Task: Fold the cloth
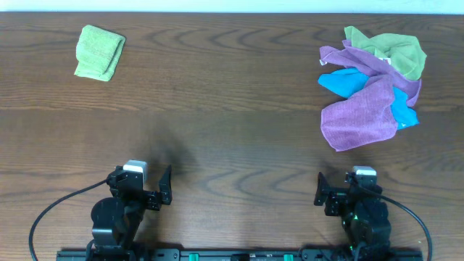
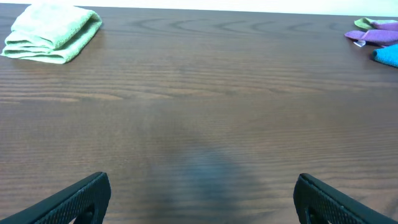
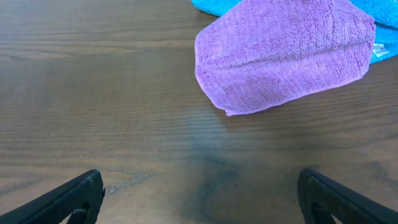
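Several cloths, I see; what carries them all? — Mia

One dark brown table (image 1: 232, 94) with a smooth, streaky wood grain. — Tom

And the biggest cloth on it? — Mia

That is the crumpled purple terry cloth (image 1: 359, 119), nubbly and round-edged, in a heap at the far right. It touches a bright blue cloth (image 1: 342, 81), and a rumpled olive-green cloth (image 1: 395, 52) lies at the heap's far side. — Tom

Smaller than those? — Mia

Far left, well apart from the heap, lies a light green terry cloth (image 1: 99, 52) folded into a soft, layered rectangle. — Tom

Now the tools. — Mia

On the left gripper (image 2: 200, 196) the black jaws are spread wide, with nothing between them but wood grain. On the right gripper (image 3: 199, 193) they are just as wide apart and hold nothing. The purple cloth's edge lies ahead of it, apart from both fingers. — Tom
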Robot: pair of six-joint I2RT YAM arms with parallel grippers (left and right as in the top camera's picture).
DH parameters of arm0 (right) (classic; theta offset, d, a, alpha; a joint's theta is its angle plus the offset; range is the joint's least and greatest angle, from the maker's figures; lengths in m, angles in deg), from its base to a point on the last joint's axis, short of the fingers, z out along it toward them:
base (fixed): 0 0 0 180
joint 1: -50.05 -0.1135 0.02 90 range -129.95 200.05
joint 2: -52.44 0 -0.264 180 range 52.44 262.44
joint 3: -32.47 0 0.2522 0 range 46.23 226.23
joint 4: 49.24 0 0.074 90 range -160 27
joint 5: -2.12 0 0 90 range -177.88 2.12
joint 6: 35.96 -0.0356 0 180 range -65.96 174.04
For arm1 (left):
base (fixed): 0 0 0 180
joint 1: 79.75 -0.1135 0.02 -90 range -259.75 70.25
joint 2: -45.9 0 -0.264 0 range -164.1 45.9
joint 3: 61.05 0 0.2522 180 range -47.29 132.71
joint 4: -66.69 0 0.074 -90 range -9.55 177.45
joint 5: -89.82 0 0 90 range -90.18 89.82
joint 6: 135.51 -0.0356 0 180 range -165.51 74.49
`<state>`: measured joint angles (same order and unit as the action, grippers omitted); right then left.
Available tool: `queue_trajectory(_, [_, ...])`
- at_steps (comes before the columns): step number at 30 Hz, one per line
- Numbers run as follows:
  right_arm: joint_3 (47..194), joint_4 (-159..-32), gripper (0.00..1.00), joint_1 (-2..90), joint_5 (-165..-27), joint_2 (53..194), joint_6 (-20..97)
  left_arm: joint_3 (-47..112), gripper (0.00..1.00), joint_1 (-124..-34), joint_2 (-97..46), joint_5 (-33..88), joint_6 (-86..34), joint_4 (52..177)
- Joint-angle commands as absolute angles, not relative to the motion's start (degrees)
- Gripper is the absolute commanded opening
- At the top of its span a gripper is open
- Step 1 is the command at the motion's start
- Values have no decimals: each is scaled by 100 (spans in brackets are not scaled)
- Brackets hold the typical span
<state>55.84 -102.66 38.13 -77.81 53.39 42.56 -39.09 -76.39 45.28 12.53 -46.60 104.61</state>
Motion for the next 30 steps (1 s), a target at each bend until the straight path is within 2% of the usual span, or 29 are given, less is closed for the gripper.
queue_trajectory(1, [5553,-10262,99,3863,-7781,5276,4295,-4022,96,-7674,4565,1255,-4574,10478])
queue_trajectory(6, [5553,-10074,99,3863,-7775,5276,4297,-4022,95,-7674,4565,1255,-4574,10478])
queue_trajectory(16, [5544,-8039,99,3863,-7565,5276,4297,-4022,95,-7674,4565,1255,-4574,10478])
queue_trajectory(23, [5533,-7691,99,3863,-7541,5276,4295,-4022,95,-7674,4565,1255,-4574,10478])
queue_trajectory(30, [5055,-5962,99,4246,-6540,6139,4299,-4022,95,-7674,4565,1255,-4574,10478])
